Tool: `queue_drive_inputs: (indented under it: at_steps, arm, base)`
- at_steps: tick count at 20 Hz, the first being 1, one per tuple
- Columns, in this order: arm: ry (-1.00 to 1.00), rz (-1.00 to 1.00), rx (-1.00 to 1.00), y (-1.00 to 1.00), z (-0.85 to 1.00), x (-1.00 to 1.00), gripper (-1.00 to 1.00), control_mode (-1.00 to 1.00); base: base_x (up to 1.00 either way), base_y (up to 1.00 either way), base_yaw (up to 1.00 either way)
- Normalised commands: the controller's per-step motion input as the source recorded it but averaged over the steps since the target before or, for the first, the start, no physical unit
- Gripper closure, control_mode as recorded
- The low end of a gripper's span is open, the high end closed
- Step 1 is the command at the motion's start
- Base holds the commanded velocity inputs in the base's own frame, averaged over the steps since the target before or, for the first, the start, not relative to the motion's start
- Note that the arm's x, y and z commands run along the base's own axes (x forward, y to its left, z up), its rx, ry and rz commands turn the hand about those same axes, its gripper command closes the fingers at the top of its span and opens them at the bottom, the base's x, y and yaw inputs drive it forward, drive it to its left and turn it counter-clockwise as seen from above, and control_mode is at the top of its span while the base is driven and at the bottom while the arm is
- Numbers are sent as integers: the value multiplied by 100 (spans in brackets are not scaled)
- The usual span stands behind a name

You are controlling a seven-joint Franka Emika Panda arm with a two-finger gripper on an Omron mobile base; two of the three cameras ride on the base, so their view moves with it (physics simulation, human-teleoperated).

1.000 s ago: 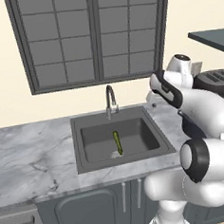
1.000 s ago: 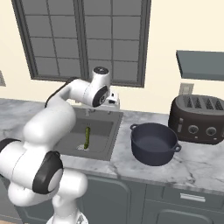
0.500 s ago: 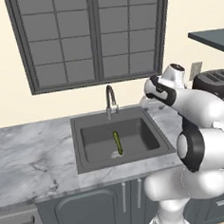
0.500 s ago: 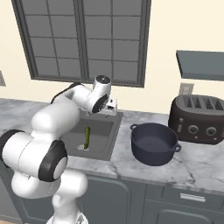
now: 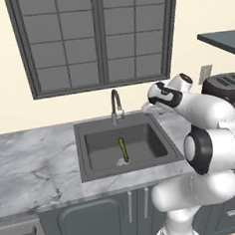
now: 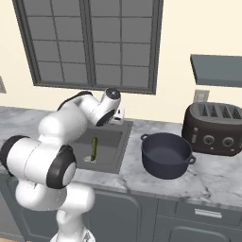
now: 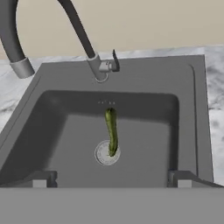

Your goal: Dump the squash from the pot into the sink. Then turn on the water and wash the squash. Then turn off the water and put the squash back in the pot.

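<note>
The slim green squash lies on the floor of the dark grey sink, one end over the round silver drain. In the hand view the squash runs from the drain toward the faucet. My gripper hovers above the sink's right rear corner, beside the faucet. It is open, its fingertips wide apart with nothing between them. The navy pot stands on the counter right of the sink.
A black toaster sits on the marble counter behind and right of the pot. The faucet lever sticks up at the spout's base. A window fills the wall behind the sink. A dark shelf hangs at the upper right.
The hand has moved left and slightly down, from near the toaster toward the faucet. The squash and pot have not moved.
</note>
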Motion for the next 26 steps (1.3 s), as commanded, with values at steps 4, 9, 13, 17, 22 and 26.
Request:
queue_drive_inputs:
  at_steps: [4, 9, 13, 17, 22, 26]
  arm:
    - [-7, 2, 4, 21, -3, 40, -100, -100]
    - [-1, 2, 5, 15, -3, 48, -100, -100]
    - [0, 2, 4, 11, -5, 34, -100, -100]
    - [0, 2, 5, 8, -15, 28, -100, -100]
    - [0, 2, 4, 9, -23, 25, -100, -100]
    - [0, 2, 3, 7, -26, 46, -100, -100]
  base:
    - [0, 0, 0]
    - [0, 0, 0]
    - [0, 0, 0]
    - [0, 0, 0]
    - [0, 0, 0]
    - [0, 0, 0]
